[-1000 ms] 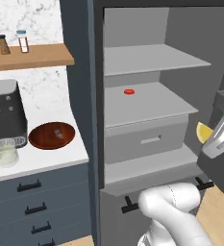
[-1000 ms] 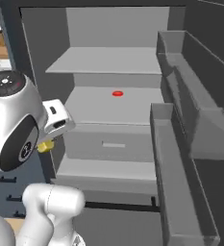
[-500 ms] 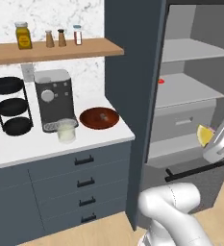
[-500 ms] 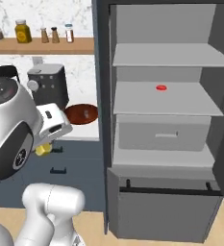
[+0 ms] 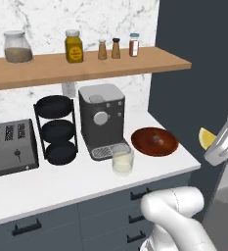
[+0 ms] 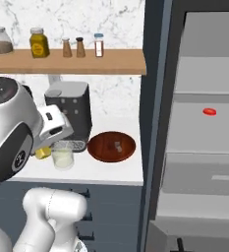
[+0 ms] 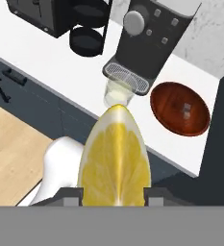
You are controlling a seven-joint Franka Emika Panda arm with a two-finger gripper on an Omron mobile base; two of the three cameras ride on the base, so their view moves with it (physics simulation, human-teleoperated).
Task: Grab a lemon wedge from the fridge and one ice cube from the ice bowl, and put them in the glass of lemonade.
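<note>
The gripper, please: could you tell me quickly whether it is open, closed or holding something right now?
Gripper: closed on the lemon wedge, held above the floor in front of the counter.

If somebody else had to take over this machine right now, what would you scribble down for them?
Claw: shut on the lemon wedge, held out in front of the counter, short of the glass.
Glass of lemonade: on the counter in front of the coffee machine.
Ice bowl: beside the glass, toward the fridge; an ice cube lies in it.
Fridge: open, with a small red item on a shelf.
Done: wedge taken from the fridge.
Left: drop the wedge in the glass, then fetch one ice cube and add it.
</note>
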